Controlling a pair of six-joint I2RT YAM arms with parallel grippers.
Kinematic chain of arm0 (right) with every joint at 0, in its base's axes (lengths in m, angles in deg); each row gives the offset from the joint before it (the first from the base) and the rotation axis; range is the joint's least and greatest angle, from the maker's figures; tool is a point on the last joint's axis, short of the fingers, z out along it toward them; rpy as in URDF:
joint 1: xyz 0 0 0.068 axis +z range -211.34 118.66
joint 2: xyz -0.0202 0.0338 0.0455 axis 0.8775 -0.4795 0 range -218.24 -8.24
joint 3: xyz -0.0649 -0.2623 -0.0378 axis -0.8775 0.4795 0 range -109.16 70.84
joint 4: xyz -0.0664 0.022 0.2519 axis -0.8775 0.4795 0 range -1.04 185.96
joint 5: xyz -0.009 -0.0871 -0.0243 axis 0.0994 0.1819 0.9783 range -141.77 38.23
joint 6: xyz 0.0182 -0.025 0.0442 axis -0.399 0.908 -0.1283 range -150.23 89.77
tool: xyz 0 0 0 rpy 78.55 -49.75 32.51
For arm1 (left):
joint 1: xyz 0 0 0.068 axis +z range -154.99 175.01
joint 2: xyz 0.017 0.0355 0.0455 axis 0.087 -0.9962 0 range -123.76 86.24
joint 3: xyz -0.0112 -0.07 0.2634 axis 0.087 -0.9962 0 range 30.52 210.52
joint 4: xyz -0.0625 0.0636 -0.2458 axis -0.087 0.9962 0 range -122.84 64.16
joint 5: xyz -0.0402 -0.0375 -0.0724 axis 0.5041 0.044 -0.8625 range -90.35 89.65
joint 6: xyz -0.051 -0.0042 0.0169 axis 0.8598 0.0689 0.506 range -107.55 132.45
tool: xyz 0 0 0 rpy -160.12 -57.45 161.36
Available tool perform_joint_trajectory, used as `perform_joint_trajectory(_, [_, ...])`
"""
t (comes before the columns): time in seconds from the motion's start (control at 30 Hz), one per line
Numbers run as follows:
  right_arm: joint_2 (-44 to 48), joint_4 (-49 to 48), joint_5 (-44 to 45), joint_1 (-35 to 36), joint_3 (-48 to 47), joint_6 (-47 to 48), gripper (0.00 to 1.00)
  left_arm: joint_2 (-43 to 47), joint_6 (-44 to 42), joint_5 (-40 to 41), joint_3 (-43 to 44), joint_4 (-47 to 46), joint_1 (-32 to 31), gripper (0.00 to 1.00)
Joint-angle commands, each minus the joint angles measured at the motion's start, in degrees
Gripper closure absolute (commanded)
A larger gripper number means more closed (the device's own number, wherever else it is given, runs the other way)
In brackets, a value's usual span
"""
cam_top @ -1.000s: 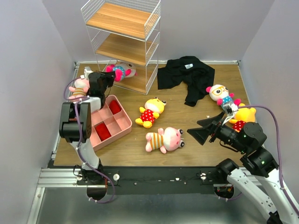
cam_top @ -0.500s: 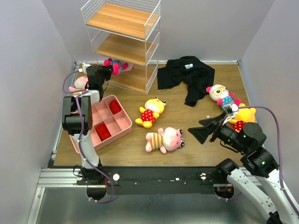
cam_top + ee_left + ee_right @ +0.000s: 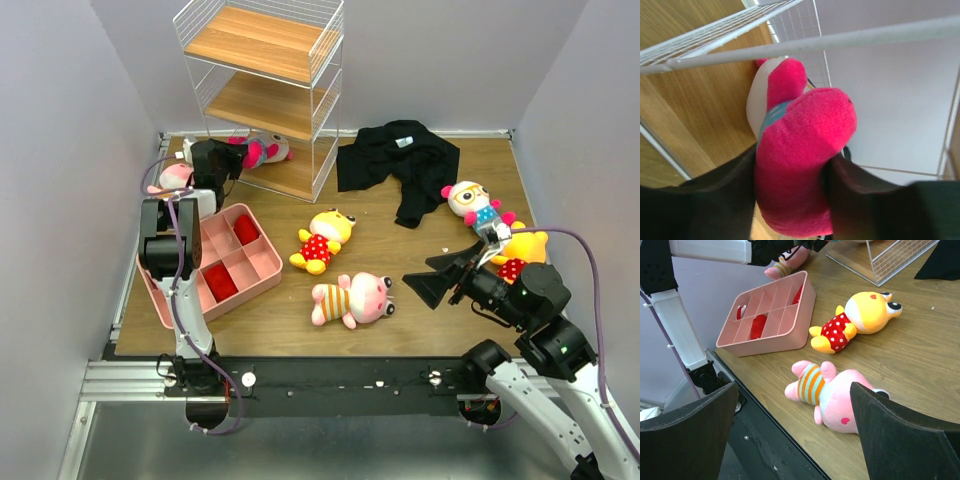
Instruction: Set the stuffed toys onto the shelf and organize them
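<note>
One glasses doll point(image 3: 262, 150) is clamped by its pink foot in the left gripper point(image 3: 222, 160) at the shelf's point(image 3: 262, 45) bottom tier, far-left corner, with a wire rail point(image 3: 810, 42) crossing above. The right gripper point(image 3: 425, 283) gapes empty over the near-right tabletop point(image 3: 420, 240). Between them lie a pink tray point(image 3: 255, 280), a yellow doll point(image 3: 322, 238) and a striped doll point(image 3: 350, 298); a black garment point(image 3: 395, 160) sprawls by the far edge.

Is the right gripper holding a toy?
No, the right gripper is open with nothing between its fingers, and the pink toy lies loose beneath it.
</note>
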Motion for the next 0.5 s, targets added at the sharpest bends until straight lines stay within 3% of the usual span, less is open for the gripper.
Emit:
perform_joint_trajectory(0.0, [1.2,0.9,1.5,0.4,-0.8,-0.3,0.0,1.4,-1.4,1.3,2.1,4.6,0.4,0.35])
perform_joint_trajectory(0.03, [1.3,0.9,1.4,0.4,-0.8,-0.5,0.0,2.2,-1.4,1.7,1.5,5.0,0.3,0.31])
perform_joint_trajectory(0.27, [1.5,2.1,1.4,0.3,-1.5,-0.7,0.0,4.9,-1.8,2.6,0.9,10.9,0.3,0.27])
perform_joint_trajectory(0.33, [2.0,2.4,1.4,0.4,-1.6,-0.7,0.0,5.8,-2.1,2.6,0.9,12.3,0.3,0.16])
perform_joint_trajectory(0.47, [2.9,3.1,1.7,0.4,-1.9,-1.0,0.0,6.9,-2.9,3.6,1.3,15.7,0.1,0.15])
